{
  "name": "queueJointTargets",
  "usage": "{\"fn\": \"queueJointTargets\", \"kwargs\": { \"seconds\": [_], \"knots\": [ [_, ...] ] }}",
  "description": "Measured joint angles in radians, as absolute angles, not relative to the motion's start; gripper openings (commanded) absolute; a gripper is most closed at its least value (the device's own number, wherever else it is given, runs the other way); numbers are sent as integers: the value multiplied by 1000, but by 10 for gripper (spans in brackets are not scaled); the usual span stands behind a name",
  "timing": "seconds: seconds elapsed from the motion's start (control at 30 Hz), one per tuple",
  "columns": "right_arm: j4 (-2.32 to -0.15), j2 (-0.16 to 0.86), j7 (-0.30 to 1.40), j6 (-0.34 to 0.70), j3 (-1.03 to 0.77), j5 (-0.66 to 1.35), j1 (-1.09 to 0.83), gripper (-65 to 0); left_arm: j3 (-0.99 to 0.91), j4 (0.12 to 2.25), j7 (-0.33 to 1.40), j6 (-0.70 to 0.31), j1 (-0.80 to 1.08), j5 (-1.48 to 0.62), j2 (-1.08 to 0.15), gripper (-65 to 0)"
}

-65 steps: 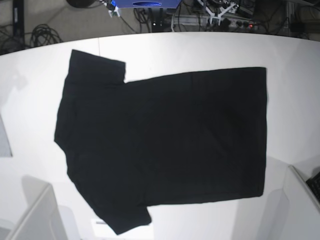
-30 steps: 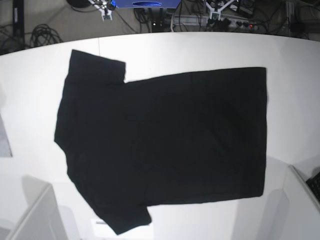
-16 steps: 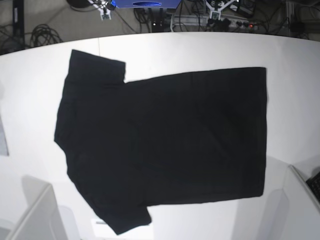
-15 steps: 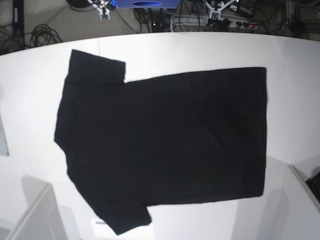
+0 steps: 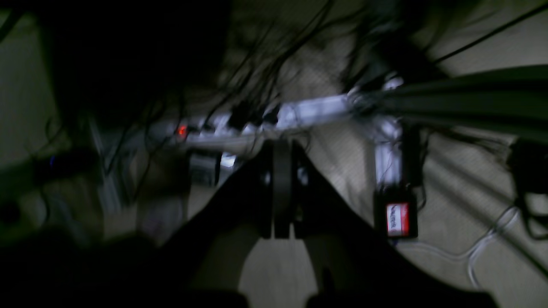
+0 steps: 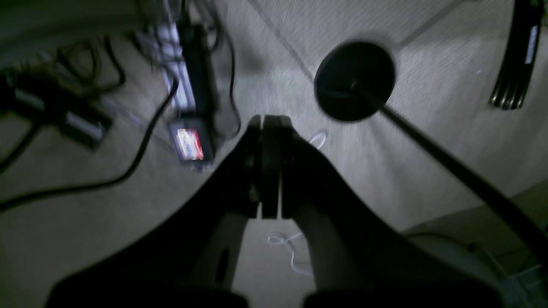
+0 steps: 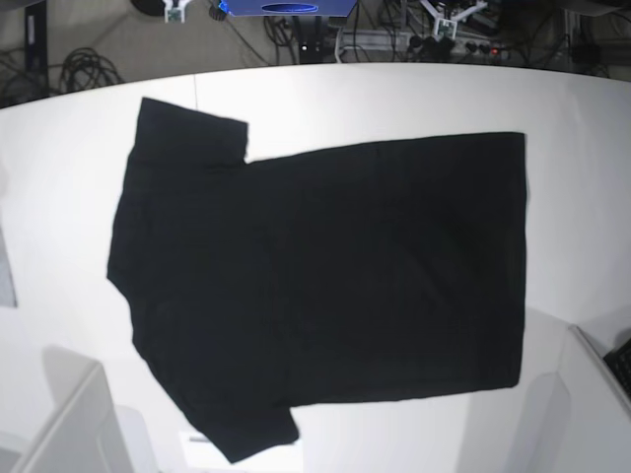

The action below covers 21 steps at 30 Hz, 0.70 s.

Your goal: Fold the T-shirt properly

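The black T-shirt [image 7: 325, 276] lies spread flat on the white table [image 7: 394, 99], plain side up. Its collar end is at the left, its hem at the right, and one sleeve [image 7: 192, 128] points to the far edge. No print shows. Both arms are back beyond the table's far edge, where only small white parts of them show. My left gripper [image 5: 282, 147] is shut with nothing in it, over floor and cables. My right gripper [image 6: 265, 122] is also shut and empty, over carpet. Neither wrist view shows the T-shirt.
Pale box-like shapes stand at the near left corner [image 7: 69, 424] and near right corner [image 7: 592, 394]. Cables and power strips [image 5: 299, 113] lie on the floor behind the table. A round black stand base [image 6: 354, 80] rests on the carpet.
The small white arm parts at the far edge have shifted outward, one leftward and one rightward. The T-shirt has not moved.
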<state>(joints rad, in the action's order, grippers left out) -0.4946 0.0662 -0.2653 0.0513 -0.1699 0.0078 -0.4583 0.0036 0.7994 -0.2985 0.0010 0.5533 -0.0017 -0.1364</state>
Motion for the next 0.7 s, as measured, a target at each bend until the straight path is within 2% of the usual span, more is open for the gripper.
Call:
{"fn": "queueJointTargets", "kwargs": {
  "seconds": [0.1, 0.3, 0.43, 0.53, 0.7],
  "knots": [
    [-592, 67, -259, 52, -179, 8, -537, -650, 9, 843, -398, 1, 611, -1, -154, -650],
    [-810, 60, -245, 52, -180, 12, -686, -650, 1, 887, -472, -4, 688, 3, -167, -650],
    [-956, 45, -230, 53, -184, 179, -739, -650, -1, 991, -516, 1, 765, -1, -186, -650],
    [-1073, 41, -132, 59, -231, 270, -779, -650, -1, 1103, -517, -1, 823, -7, -204, -650],
    [-1311, 47, -104, 49, -296, 289, -875, -650, 17, 1317, -525, -1, 924, -244, -274, -650]
  ]
}}
